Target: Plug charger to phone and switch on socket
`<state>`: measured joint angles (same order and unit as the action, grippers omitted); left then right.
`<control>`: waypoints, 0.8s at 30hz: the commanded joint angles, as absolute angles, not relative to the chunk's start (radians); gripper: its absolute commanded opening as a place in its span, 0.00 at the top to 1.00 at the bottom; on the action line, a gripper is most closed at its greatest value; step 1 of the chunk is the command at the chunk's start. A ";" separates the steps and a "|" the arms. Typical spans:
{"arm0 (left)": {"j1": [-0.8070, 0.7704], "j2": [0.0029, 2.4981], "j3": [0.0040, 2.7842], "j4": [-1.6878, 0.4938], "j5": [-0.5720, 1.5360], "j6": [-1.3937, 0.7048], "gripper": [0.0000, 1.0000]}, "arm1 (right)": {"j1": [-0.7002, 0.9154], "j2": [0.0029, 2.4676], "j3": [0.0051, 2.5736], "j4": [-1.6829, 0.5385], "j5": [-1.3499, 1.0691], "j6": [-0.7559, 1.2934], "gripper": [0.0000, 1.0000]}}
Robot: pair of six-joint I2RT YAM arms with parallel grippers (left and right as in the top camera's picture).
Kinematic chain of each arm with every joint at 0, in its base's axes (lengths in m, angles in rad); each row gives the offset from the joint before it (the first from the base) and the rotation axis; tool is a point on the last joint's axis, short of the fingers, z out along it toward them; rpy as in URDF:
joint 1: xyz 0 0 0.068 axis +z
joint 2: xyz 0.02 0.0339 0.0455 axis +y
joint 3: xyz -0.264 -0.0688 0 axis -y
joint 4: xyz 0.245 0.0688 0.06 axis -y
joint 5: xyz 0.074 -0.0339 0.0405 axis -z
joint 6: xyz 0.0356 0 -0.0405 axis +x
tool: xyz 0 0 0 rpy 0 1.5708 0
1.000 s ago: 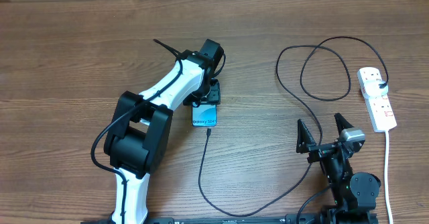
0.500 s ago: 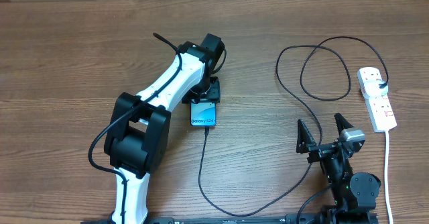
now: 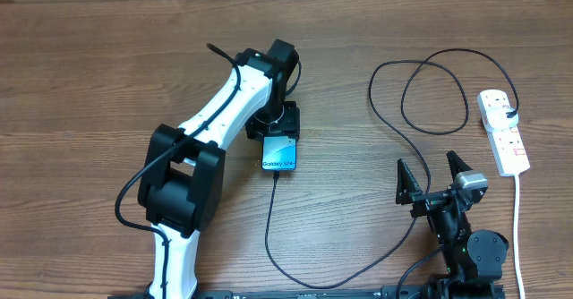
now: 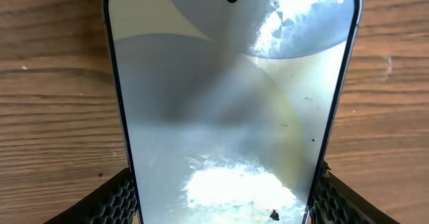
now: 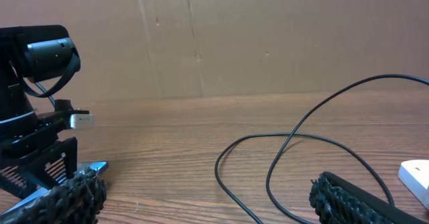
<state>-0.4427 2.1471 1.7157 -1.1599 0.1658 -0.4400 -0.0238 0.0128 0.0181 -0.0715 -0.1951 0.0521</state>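
Observation:
The phone [image 3: 279,154], blue-teal with a white "Galaxy" band, is held up off the table and fills the left wrist view [image 4: 228,96]. My left gripper [image 3: 281,129] is shut on its far end, one jaw on each long edge [image 4: 224,200]. The charger cable [image 3: 270,223] runs from a tip touching the phone's near end, loops right and goes up to the socket [image 3: 503,131]. I cannot tell whether the tip is inserted. My right gripper [image 3: 431,175] is open and empty to the left of the socket. Its fingers [image 5: 208,204] frame a cable loop [image 5: 281,163].
The socket's white cord [image 3: 517,218] runs down to the front edge at the right. A brown wall [image 5: 234,36] stands behind the table. My left arm [image 5: 30,83] shows at the left of the right wrist view.
My left gripper has twisted and shifted the phone slightly right, so the phone is angled differently. The right arm and the socket have not moved.

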 commanded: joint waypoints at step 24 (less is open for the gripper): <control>-0.297 2.103 1.747 -1.170 0.827 -0.198 0.47 | -0.018 0.234 0.232 -0.126 -0.714 0.344 0.00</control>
